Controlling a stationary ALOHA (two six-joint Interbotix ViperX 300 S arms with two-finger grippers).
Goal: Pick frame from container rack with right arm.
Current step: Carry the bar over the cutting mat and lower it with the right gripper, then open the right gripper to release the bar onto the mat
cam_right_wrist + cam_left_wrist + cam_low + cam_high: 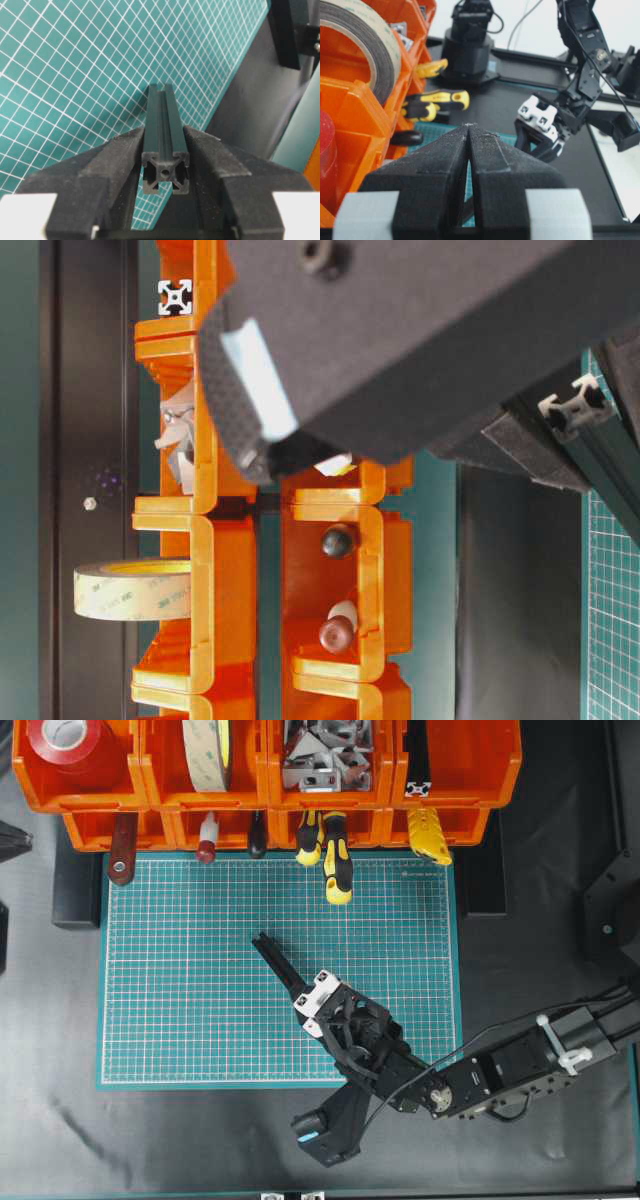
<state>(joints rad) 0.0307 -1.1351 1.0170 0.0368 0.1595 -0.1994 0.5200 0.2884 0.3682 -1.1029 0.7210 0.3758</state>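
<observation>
Right gripper [165, 150] clamps the frame [163, 131] at mat [180, 980] centre; rack [90, 795] and yellow handles [335, 860] line the upper edge. Left gripper [469, 131] jaws together, apparently empty.

This looks like a workshop. Orange storage bins [330, 780] at the far side hold rolls of tape [205, 755], metal parts [325, 760] and hand tools [335, 860]. In front lies a green cutting mat [180, 980] on a black table [60, 1120]
</observation>
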